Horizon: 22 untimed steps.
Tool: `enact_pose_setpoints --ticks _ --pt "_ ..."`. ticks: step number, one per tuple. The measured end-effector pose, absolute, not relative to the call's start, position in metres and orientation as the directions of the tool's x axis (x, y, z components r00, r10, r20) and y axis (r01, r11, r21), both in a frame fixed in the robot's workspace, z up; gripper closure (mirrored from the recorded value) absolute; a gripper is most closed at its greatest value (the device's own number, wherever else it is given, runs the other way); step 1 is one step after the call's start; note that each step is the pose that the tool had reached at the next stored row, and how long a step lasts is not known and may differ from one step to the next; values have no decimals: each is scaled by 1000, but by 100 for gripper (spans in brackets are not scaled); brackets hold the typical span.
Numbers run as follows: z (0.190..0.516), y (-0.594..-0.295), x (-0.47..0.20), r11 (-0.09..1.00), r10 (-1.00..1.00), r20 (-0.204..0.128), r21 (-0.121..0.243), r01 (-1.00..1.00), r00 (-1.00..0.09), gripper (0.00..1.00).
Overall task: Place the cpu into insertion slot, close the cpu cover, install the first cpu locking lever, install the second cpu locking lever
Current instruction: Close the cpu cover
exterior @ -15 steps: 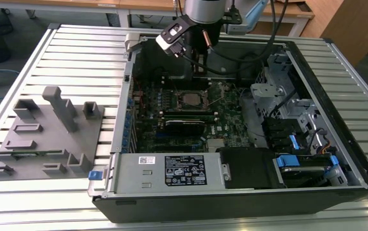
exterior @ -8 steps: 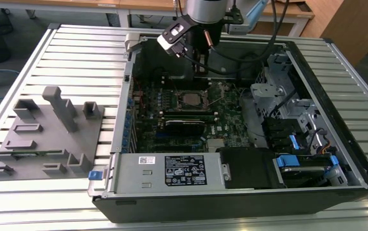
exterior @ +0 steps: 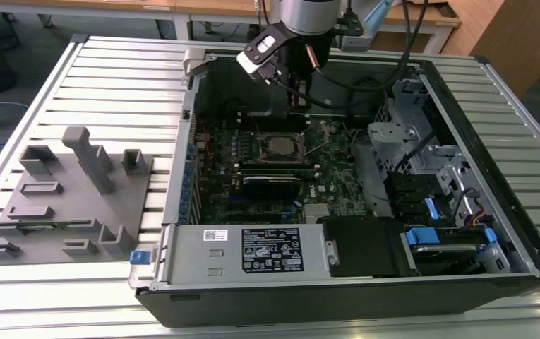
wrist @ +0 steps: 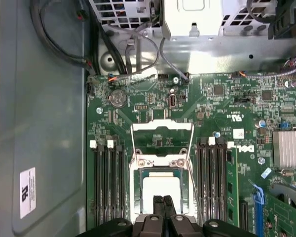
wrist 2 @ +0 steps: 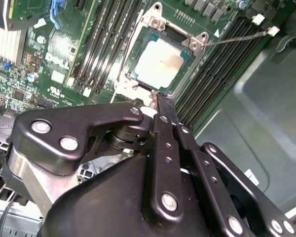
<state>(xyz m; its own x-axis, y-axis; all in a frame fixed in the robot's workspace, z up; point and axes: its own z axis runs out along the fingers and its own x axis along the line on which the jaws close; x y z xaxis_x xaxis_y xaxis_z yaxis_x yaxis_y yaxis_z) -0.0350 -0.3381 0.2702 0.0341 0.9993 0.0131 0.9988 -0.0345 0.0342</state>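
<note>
The cpu, a flat square chip with a pale metallic top, lies in the socket on the green motherboard inside the open computer case; it is also seen as the cpu and the cpu. The cpu cover, a thin metal frame with a large window, stands swung back off the socket. Thin wire locking levers run along its sides, and one lever sticks out, raised. My gripper is shut with nothing between its fingers, and the gripper hovers at the socket's edge just above the chip.
The arm reaches down into the case from the far side. Memory slots flank the socket. A heat sink, loose cables, a drive cage and the power supply crowd the case. A grey fixture sits at the exterior view's left.
</note>
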Motion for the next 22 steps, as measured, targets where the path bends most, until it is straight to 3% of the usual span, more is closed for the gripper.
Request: enact_pose_setpoints --ticks 22 --pt "270 -338 -1 -35 999 13 34 999 34 89"
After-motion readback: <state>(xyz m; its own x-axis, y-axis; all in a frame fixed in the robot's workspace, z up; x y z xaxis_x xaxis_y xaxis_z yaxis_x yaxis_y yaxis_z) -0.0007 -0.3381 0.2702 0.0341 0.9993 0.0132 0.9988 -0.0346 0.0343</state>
